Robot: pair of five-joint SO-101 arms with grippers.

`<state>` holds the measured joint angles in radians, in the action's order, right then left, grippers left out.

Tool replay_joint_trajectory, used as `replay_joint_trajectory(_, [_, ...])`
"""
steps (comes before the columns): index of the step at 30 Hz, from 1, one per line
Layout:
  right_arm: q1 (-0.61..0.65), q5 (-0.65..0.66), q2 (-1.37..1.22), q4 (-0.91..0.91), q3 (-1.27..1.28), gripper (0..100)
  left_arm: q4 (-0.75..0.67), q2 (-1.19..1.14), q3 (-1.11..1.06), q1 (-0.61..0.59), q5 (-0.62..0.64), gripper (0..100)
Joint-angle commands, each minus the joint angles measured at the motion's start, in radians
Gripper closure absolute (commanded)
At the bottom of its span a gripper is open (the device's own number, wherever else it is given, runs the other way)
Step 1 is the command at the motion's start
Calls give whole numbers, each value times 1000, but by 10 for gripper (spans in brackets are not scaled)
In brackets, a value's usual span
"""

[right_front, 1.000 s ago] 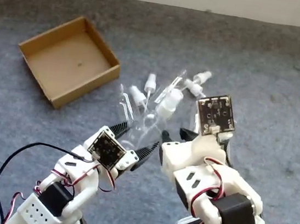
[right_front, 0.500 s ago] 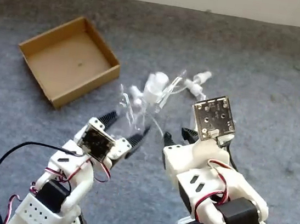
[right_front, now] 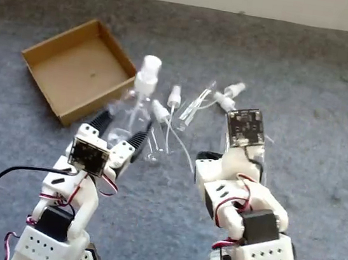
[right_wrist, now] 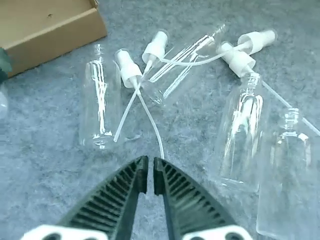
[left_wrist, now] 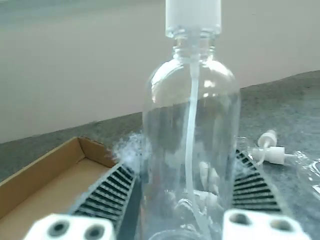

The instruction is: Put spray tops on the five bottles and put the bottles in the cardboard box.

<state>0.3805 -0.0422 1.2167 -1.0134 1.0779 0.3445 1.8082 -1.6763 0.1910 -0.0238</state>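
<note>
Over the last second the left arm swung away from the middle of the high view toward the left, carrying its load with it. A second before, the left gripper (right_front: 120,131) had sat low in the centre, close to the other arm. It now stood at lower left, its jaws clamped on the sides of a clear bottle (right_front: 134,102) held upright. The bottle wore a white spray top (right_front: 148,69), with its dip tube running down inside the glass. The top seemed seated on the neck, though the left wrist view cut it off at the upper edge. Half a second earlier this bottle had hung over the pile in the centre. It had since come just beside the near right wall of the cardboard box (right_front: 96,111), which lay unmoved in the upper left with nothing in it.

The right arm had sunk slightly toward the bench. The right gripper (right_wrist: 150,166) hung above the grey bench (right_front: 333,93), its jaws closed to a thin slit and gripping nothing.

Four loose bottles (right_wrist: 97,105) lay uncapped on the bench in the centre of the high view. Four loose spray tops (right_wrist: 129,65) lay among them, their tubes crossing. None of these had shifted visibly.
</note>
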Motion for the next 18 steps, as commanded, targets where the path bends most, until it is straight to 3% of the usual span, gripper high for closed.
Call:
replay_joint_trajectory(1, [-16, 12, 10, 165, 91, 987, -26, 13, 27, -64, 5, 896])
replay_joint_trajectory(9, [119, 9, 10, 412, 265, 987, -25, 13, 51, -113, 203, 896])
replay_joint_trajectory(18, [199, 8, 10, 627, 358, 987, -25, 13, 39, -119, 216, 891])
